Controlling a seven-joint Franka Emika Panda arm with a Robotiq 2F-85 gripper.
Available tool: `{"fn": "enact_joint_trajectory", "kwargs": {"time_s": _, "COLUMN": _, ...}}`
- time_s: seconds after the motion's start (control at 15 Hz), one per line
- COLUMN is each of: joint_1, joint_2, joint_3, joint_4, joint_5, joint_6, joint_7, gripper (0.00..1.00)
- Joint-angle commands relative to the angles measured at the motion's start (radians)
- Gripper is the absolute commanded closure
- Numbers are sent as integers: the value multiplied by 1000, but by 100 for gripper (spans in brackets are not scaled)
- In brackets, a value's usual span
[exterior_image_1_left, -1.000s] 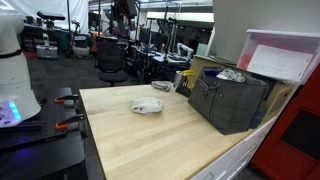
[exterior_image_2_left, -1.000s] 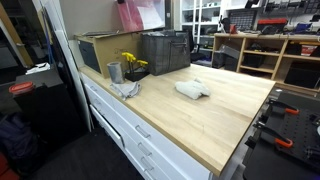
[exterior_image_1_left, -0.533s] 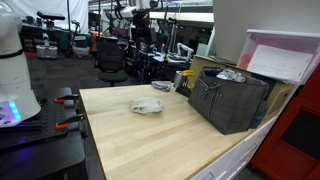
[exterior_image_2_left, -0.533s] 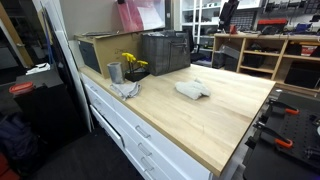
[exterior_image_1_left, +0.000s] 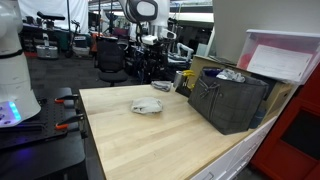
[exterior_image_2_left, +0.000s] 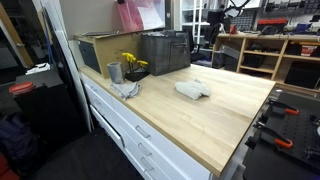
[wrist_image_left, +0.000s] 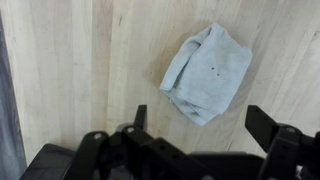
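**Above the workbench, a wide pincer looks down on a folded cloth**

On the pale wooden benchtop, the wrist view shows a folded grey-white cloth lying flat, with a couple of small dark specks on its upper face. The gripper hangs high above it with its jaws as wide as they go and nothing between them. Its two dark fingers rise from the lower edge of the view. The cloth sits in the span between them and a little toward the right-hand finger, clear of both.

In both exterior views the cloth rests near the middle of the bench, with bare wood all round it. The robot arm stands well above and behind the bench, touching nothing on it.

Along the back of the bench is a dark grey fabric bag. Near one end of the bag, in an exterior view, stand a metal cup and a bunch of yellow and black objects. A crumpled rag lies just in front of the cup, well apart from the folded cloth. White drawer fronts run below the bench's front edge.
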Motion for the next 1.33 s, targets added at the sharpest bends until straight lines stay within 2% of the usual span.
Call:
{"fn": "enact_joint_trajectory", "kwargs": {"time_s": 0.0, "joint_1": -41, "joint_2": 22, "joint_3": 43, "joint_4": 23, "joint_5": -4, "joint_6": -4, "joint_7": 4, "gripper": 0}}
{"fn": "enact_joint_trajectory", "kwargs": {"time_s": 0.47, "joint_1": -48, "joint_2": 28, "joint_3": 53, "joint_4": 42, "joint_5": -1, "joint_6": -13, "joint_7": 2, "gripper": 0}}
{"fn": "enact_joint_trajectory", "kwargs": {"time_s": 0.67, "joint_1": -57, "joint_2": 46, "joint_3": 67, "joint_4": 56, "joint_5": -4, "joint_6": -40, "joint_7": 61, "gripper": 0}}
{"fn": "enact_joint_trajectory", "kwargs": {"time_s": 1.0, "joint_1": -68, "joint_2": 150, "joint_3": 95, "joint_4": 90, "joint_5": 68, "joint_6": -142, "joint_7": 42, "gripper": 0}}
{"fn": "enact_joint_trajectory", "kwargs": {"time_s": 1.13, "joint_1": -76, "joint_2": 202, "joint_3": 100, "joint_4": 89, "joint_5": 69, "joint_6": -103, "joint_7": 59, "gripper": 0}}
{"fn": "enact_joint_trajectory", "kwargs": {"time_s": 1.27, "joint_1": -89, "joint_2": 264, "joint_3": 102, "joint_4": 119, "joint_5": 76, "joint_6": -117, "joint_7": 83, "gripper": 0}}
